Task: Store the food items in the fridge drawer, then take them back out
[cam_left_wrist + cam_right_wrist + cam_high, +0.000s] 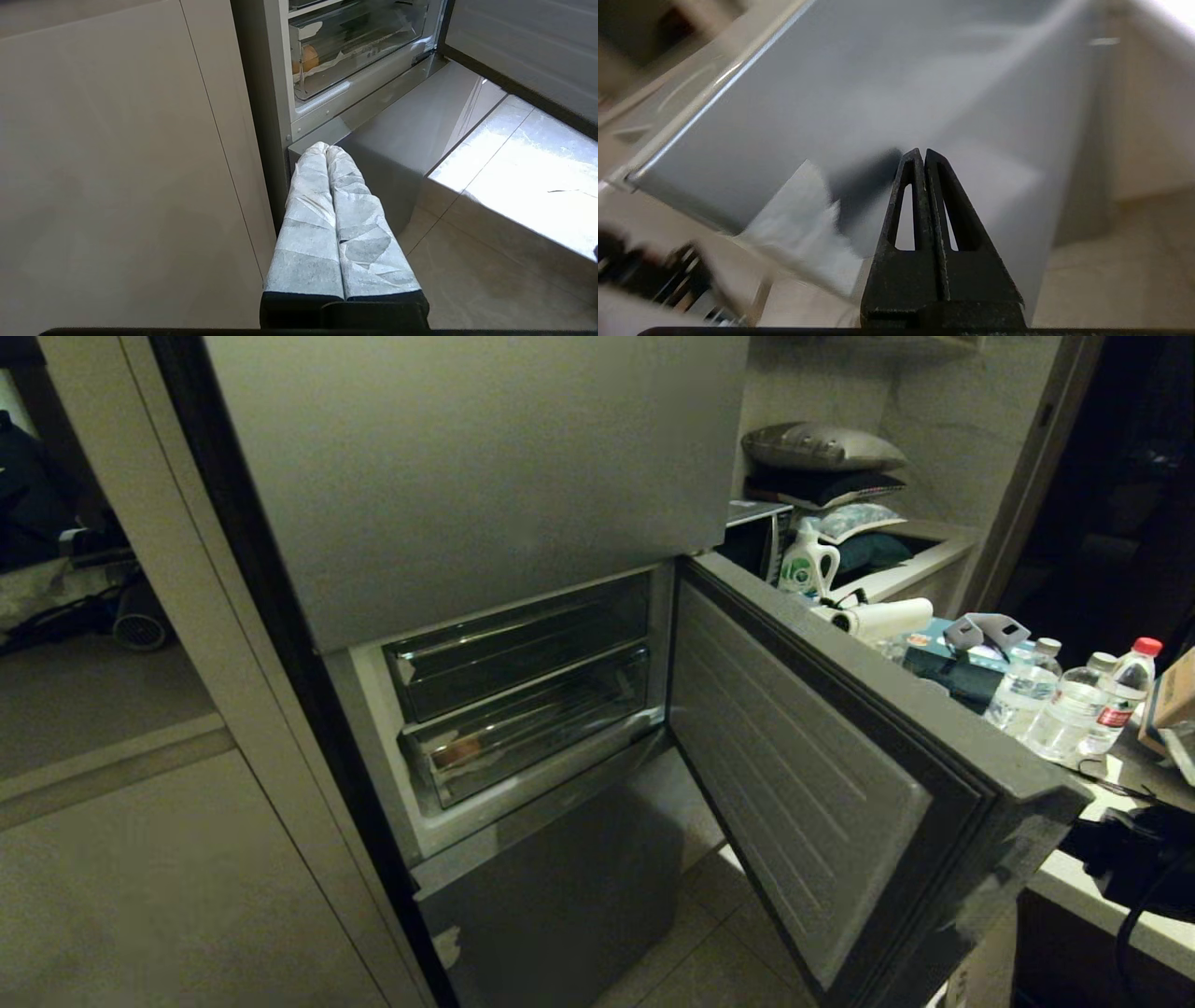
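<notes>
Two grippers: both empty, and only the right one shows in the head view.
Left gripper [327, 149]: jaws pressed together, its white-wrapped fingers [306, 219] pointing at the grey lower front of the fridge, low and near the floor — parked, by the look of it.
Right gripper [920, 154]: bare black jaws pressed together too, holding nothing, close against a broad grey panel that I take for the swung-open grey fridge door [803, 784]; the blur in that view suggests the arm is travelling.
Fridge drawer [532, 737]: the deeper clear plastic drawer, lower of the two in the open middle compartment, pushed home under the shallower clear tray [518, 649].
Food items: one orange-tan lumpy piece [306, 58] sits inside that drawer at its left end, seen through the clear front; a dark shape further along behind the plastic may be the green one — I cannot tell.
Stage: judging by how things lie, the storing is done and the taking out is yet to come.
Step in hand: pushing the fridge door shut with the right gripper.
Doing it well: keep the jaws shut and push on the door's outer face until it closes.
Bystanders: clear water bottles [1064, 700] on the counter to the right — leave them be.
</notes>
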